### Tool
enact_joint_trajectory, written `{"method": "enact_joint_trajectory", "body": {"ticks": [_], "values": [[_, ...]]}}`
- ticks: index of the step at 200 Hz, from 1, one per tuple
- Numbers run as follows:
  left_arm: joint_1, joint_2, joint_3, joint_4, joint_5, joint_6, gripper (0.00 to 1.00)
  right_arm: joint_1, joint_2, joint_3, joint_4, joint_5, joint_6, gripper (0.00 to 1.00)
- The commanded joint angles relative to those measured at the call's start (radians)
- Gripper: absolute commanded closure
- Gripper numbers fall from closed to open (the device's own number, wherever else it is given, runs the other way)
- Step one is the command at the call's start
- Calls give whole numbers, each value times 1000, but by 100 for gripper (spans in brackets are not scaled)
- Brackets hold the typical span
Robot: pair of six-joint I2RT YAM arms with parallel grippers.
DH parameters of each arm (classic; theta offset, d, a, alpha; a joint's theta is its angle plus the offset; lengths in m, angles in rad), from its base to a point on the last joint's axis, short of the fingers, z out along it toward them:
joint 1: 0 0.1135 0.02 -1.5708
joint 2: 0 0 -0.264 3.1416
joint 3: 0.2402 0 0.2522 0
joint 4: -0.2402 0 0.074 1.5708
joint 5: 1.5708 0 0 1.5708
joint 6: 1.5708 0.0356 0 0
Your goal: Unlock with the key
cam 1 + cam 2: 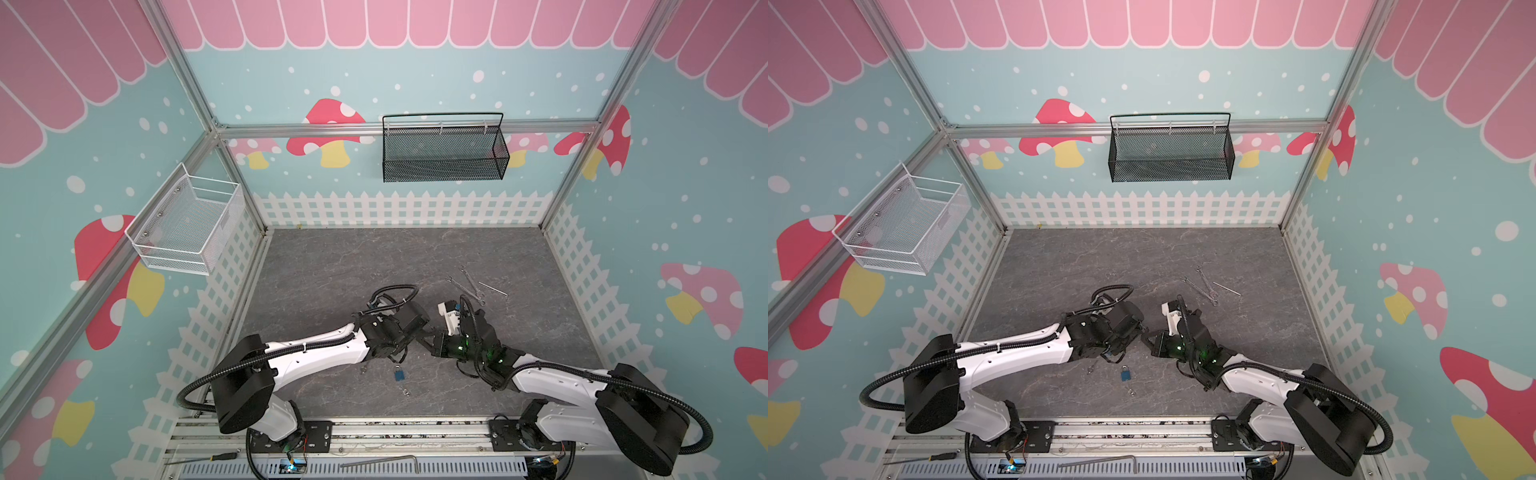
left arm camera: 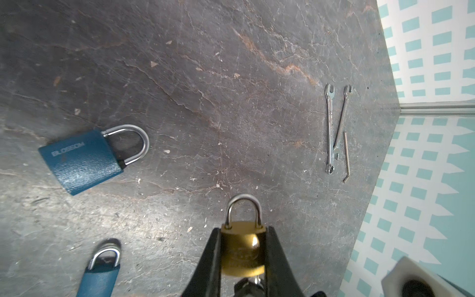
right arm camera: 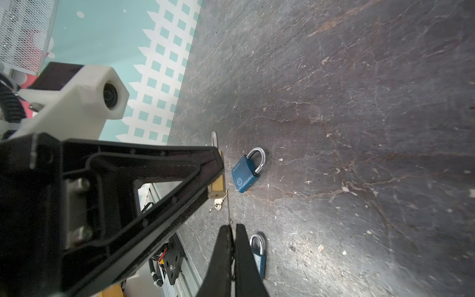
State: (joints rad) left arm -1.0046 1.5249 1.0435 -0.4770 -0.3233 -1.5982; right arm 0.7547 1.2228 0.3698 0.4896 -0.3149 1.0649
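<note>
A small brass padlock (image 2: 241, 246) with a silver shackle sits between the black fingers (image 2: 213, 257) of my left gripper (image 2: 243, 248), which is shut on its body. In the right wrist view its lower end (image 3: 217, 186) shows behind the left finger. My right gripper (image 3: 230, 227) is shut on a thin silver key (image 3: 228, 208), seen edge-on, whose tip reaches the padlock's underside. How far the key is in I cannot tell. A spare key on a ring (image 3: 218, 205) hangs beside it. In both top views the grippers meet tip to tip (image 1: 428, 334) (image 1: 1144, 332) above the floor.
A blue padlock (image 2: 82, 160) (image 3: 246, 171) (image 1: 400, 375) lies on the grey floor, and a second blue one (image 2: 102, 267) (image 3: 258, 254) lies close by. Wrenches (image 1: 469, 286) (image 2: 330, 128) and a hex key (image 2: 345, 154) lie to the right. A black basket (image 1: 442, 149) and a white basket (image 1: 187, 226) hang on the walls.
</note>
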Motion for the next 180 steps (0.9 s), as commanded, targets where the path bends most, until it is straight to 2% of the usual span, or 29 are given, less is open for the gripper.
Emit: {"method": "enact_joint_trajectory", "body": {"ticks": [1,56,127,180], "values": [[0,-29,-10,-1,-43,-25,100,8,22,24,54,-35,21,100],[6,-31,-11,-5,-41,-21,100,14,37,38,58,-47,12,100],[7,-38,-20,-5,-29,-22,100,14,53,71,-10,8,6,100],[5,-39,-8,0,-11,-14,100,14,65,92,-11,7,2,100]]}}
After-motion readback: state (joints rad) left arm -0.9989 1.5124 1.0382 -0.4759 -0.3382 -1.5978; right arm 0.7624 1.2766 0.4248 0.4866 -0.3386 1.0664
